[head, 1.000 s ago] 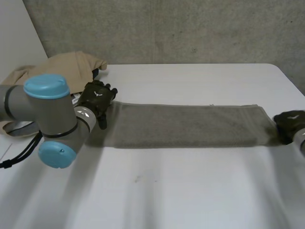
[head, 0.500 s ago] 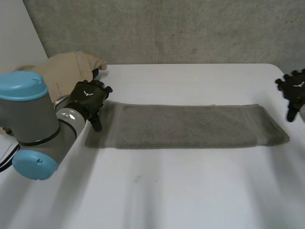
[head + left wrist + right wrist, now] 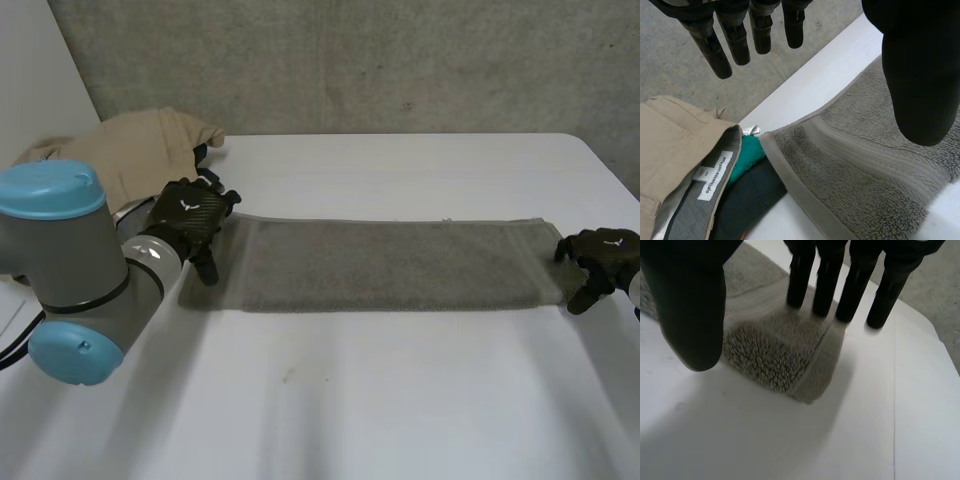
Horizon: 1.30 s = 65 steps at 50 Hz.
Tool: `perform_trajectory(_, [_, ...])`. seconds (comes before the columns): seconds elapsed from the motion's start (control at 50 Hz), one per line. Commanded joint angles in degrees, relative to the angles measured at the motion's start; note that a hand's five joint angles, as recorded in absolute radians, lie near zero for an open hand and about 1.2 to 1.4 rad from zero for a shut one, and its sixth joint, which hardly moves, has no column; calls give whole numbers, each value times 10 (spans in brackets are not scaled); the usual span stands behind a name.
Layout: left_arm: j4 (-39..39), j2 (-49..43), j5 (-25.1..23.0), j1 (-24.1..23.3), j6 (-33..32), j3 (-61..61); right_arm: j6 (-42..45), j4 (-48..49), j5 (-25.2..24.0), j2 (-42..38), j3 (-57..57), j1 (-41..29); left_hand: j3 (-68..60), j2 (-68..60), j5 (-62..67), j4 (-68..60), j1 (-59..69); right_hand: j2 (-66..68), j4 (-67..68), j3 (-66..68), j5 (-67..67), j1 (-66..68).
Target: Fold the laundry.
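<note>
A grey towel (image 3: 400,265), folded into a long strip, lies across the white table (image 3: 400,400). My left hand (image 3: 190,215) hovers over the towel's left end with straight fingers (image 3: 735,40) and the thumb apart. It holds nothing, and the towel's hemmed corner (image 3: 790,165) lies flat below it. My right hand (image 3: 600,252) is down at the towel's right end. Its straight fingertips (image 3: 827,285) are at the towel's far corner (image 3: 775,355), and the thumb (image 3: 690,305) stands well apart from them, so the cloth is not pinched.
A pile of clothes (image 3: 130,150) lies at the table's far left, right beside the towel's left end: a beige garment (image 3: 675,145) with a white label, plus teal and dark pieces (image 3: 745,190). The table's right edge is close beyond my right hand.
My right hand let go of the towel's right end, lifted away toward the back right, and has come back down onto that end. My left hand has barely shifted.
</note>
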State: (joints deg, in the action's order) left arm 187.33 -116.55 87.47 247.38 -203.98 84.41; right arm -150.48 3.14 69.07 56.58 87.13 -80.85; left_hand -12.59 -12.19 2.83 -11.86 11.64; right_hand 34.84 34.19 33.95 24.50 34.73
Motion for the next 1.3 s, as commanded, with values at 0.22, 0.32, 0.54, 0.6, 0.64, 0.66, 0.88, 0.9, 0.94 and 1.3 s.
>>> perform_trajectory(0.22, [12,17,-2,0,2,8,92,97,130,31,-24,76,26,22,-28,19,-16,452,458,460,455,453])
perform_trajectory(0.32, [13,26,-9,4,2,15,211,98,130,27,-46,81,26,22,-28,19,-16,452,458,460,455,453])
perform_trajectory(0.54, [12,32,-9,3,5,25,204,227,-1,72,-14,-194,26,22,-28,19,-16,452,458,460,455,453])
perform_trajectory(0.6, [12,34,-9,0,17,24,210,257,-46,71,5,-285,26,22,-28,19,-16,452,458,460,455,453])
perform_trajectory(0.64, [13,34,-9,-2,27,23,211,265,-66,48,12,-342,26,22,-28,19,-16,452,458,460,455,453])
perform_trajectory(0.66, [13,33,-9,-3,30,21,211,264,-69,35,11,-358,26,22,-28,19,-16,452,458,460,455,453])
perform_trajectory(0.88, [12,22,-9,-44,36,-29,198,208,-35,-26,12,-432,26,22,-28,19,-16,-57,-51,-48,-54,-56])
perform_trajectory(0.9, [12,21,-9,-48,37,-36,191,208,-21,-22,14,-432,26,22,-28,19,-16,-248,-242,-240,-245,-247])
perform_trajectory(0.94, [13,14,-9,-57,37,-53,172,203,13,-5,18,-428,26,22,-28,19,-16,-248,-242,-240,-245,-247])
perform_trajectory(1.3, [3,-104,0,-154,35,-194,49,63,118,28,81,-206,26,22,-28,19,-16,450,457,459,454,451])
